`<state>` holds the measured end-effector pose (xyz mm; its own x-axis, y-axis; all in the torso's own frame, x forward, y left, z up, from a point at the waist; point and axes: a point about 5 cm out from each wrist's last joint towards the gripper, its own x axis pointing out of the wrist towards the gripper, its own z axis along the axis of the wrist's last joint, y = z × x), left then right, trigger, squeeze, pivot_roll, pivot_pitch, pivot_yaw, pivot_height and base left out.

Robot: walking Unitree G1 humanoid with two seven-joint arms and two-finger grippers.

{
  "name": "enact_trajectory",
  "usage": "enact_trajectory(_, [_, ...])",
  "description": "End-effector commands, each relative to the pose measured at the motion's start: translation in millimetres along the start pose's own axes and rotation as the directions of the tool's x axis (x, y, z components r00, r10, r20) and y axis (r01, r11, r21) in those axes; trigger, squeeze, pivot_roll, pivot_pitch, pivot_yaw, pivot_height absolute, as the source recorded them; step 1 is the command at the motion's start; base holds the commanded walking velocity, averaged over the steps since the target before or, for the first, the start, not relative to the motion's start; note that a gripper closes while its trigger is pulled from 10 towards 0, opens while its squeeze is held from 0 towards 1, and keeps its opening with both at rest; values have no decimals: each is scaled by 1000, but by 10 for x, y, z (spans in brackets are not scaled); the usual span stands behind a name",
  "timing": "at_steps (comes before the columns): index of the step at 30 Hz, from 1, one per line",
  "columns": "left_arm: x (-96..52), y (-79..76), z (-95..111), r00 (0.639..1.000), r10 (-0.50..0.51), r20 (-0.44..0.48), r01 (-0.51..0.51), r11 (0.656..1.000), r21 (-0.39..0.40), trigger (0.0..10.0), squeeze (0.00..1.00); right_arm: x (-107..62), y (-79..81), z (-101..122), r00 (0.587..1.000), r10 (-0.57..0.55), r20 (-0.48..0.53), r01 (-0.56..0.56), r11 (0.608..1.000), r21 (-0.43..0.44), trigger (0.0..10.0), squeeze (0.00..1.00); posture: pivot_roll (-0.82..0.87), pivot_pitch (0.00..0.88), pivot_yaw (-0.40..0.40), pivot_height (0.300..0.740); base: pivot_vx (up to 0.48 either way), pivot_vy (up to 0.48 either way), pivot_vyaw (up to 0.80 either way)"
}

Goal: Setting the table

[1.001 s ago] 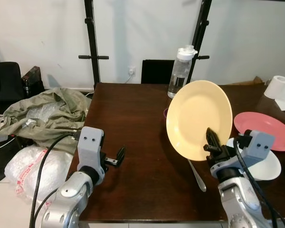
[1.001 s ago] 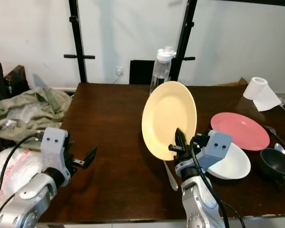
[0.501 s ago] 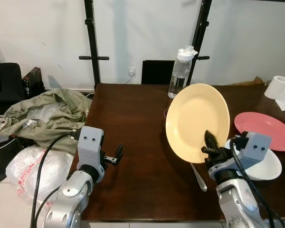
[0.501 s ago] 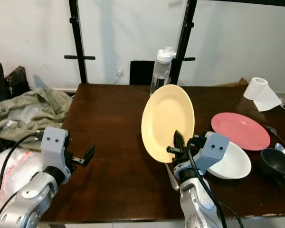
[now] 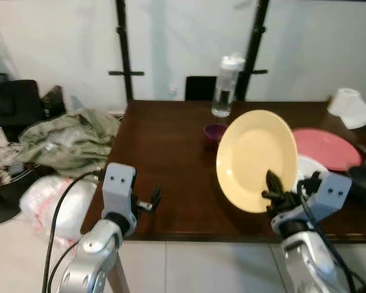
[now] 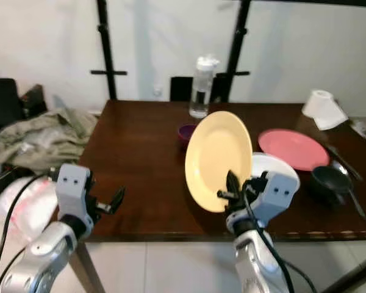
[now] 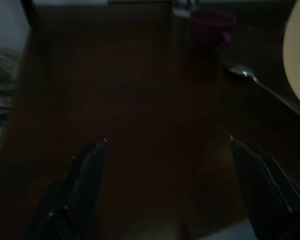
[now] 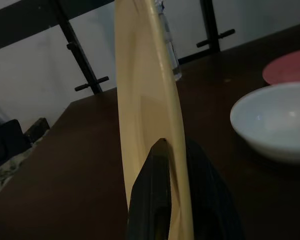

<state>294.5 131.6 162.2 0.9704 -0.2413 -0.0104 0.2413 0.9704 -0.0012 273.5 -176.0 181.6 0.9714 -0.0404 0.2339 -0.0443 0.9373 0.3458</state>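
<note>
At the near edge of the dark brown wooden table (image 5: 171,152), your right gripper (image 5: 273,189) holds the round pale yellow plate (image 5: 256,159) almost upright above the tabletop, clamped on its lower rim. Behind it you see a flat pink plate (image 5: 326,148), a white bowl (image 5: 309,166), a small purple cup (image 5: 215,130) and a clear plastic water bottle (image 5: 224,85). Your left gripper (image 5: 151,200) hovers over the table's front left edge.

Left wrist view: both black fingers (image 7: 80,185) stand wide apart with nothing between them; a metal spoon (image 7: 265,90) lies ahead on the wood.

Right wrist view: your two fingers (image 8: 155,200) pinch the plate's rim from both faces.
</note>
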Motion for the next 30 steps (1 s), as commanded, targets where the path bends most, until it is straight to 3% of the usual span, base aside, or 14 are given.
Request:
enact_trajectory(1, [-7, 7, -24, 1000, 5, -6, -5, 1000, 2, 10000, 0, -2, 35, 23, 1000, 15, 8, -15, 1000, -16, 10000, 0, 16, 26, 56, 740, -368, 0, 0])
enact_trajectory(30, [3, -5, -28, 1000, -7, -11, 7, 1000, -5, 10000, 0, -39, 40, 3, 1000, 12, 1, -12, 1000, -10, 10000, 0, 14, 42, 67, 740, -368, 0, 0])
